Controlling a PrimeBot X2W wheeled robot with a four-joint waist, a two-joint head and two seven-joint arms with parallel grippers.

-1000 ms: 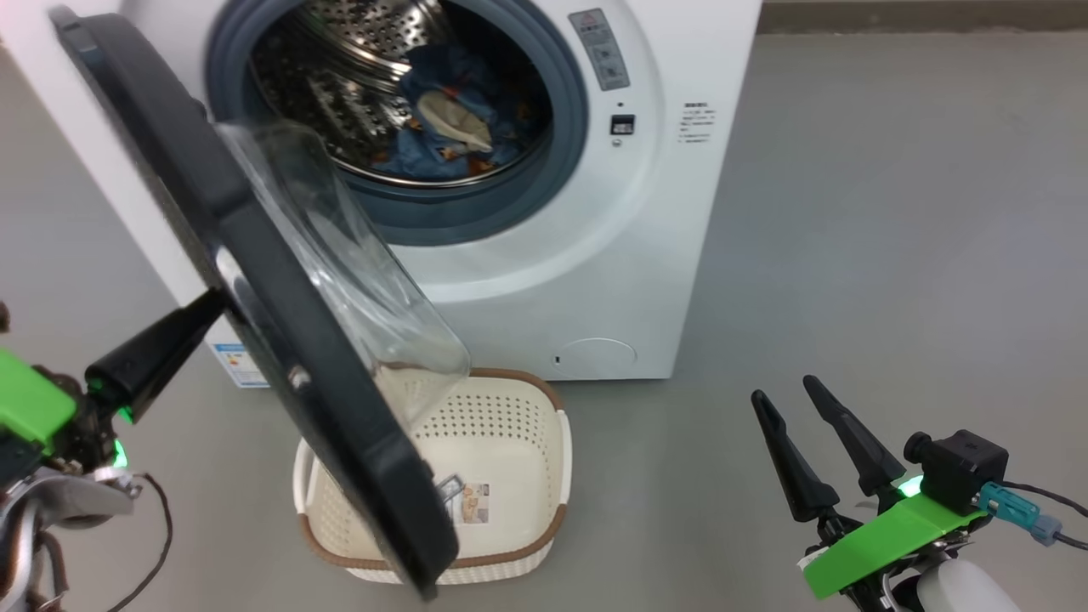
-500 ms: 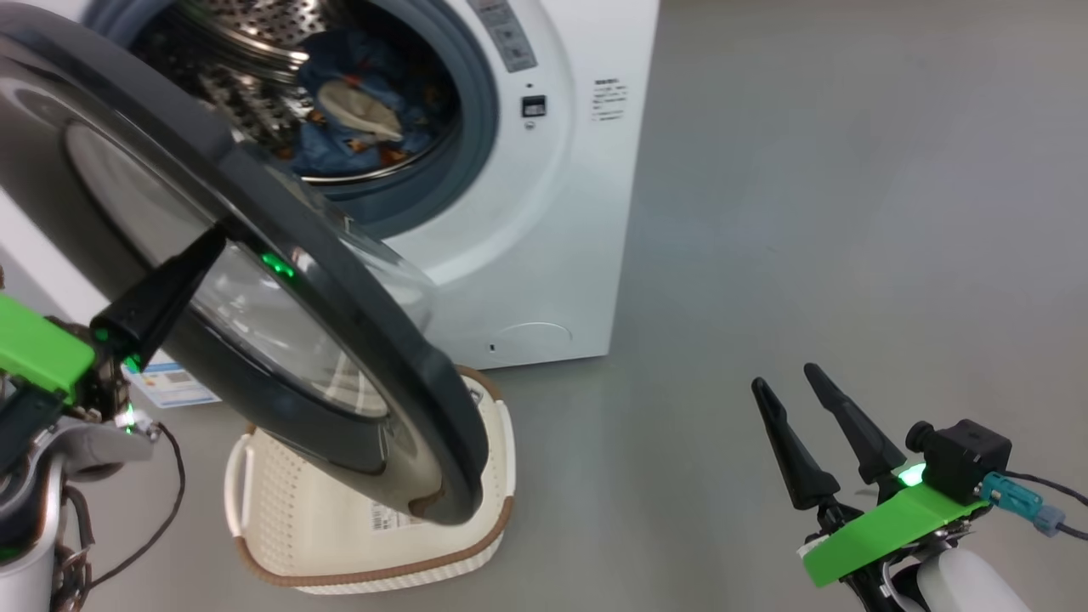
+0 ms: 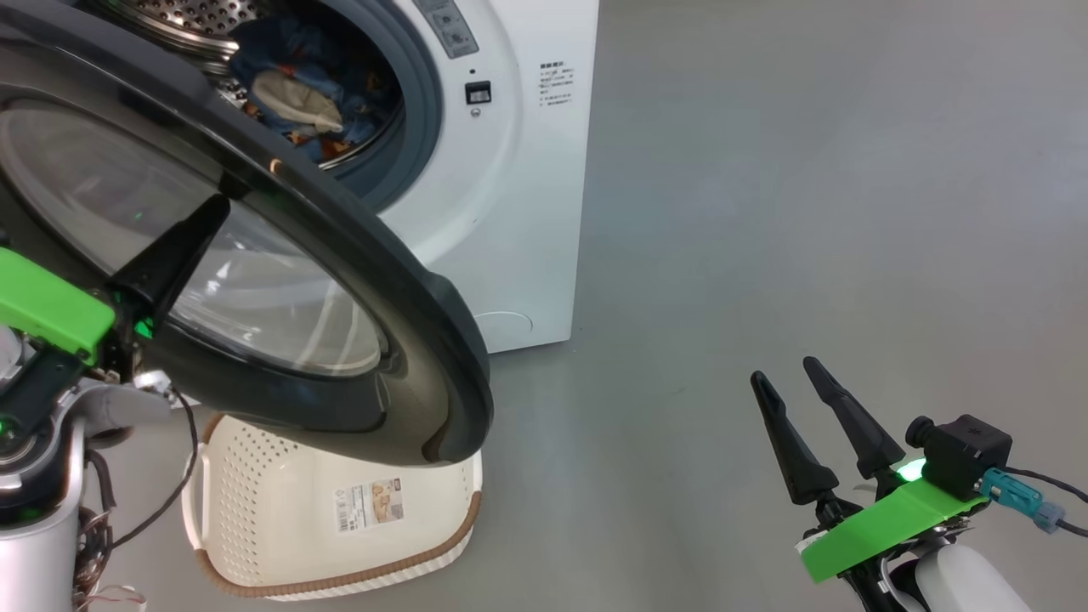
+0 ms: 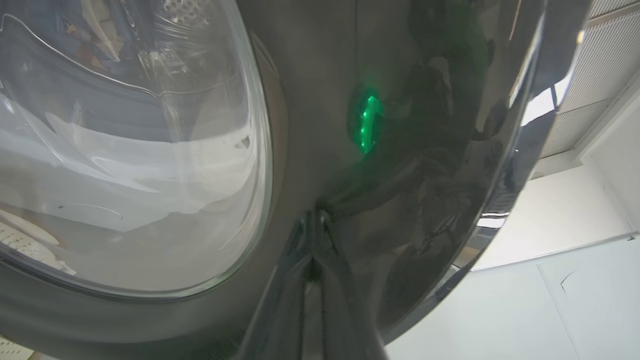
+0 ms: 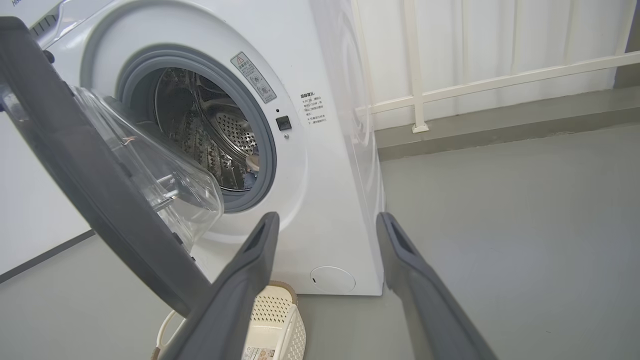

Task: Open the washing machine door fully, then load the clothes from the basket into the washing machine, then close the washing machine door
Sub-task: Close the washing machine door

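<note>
One closed left pincer [image 3: 212, 212] leans against the washing machine door [image 3: 399, 306]

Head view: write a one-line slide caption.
Shut left gripper against half-open washing machine door; clothes inside drum, basket empty.

Left fingers [image 3: 174, 248] pressed together, right fingers [image 3: 786, 444] spread

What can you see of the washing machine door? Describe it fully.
The washing machine door is a large round ring of glossy black, plastic by its look, with a clear glass bowl bulging toward the drum. It stands partly open, over the basket. The shut left gripper touches the outer face with its tips.
</note>
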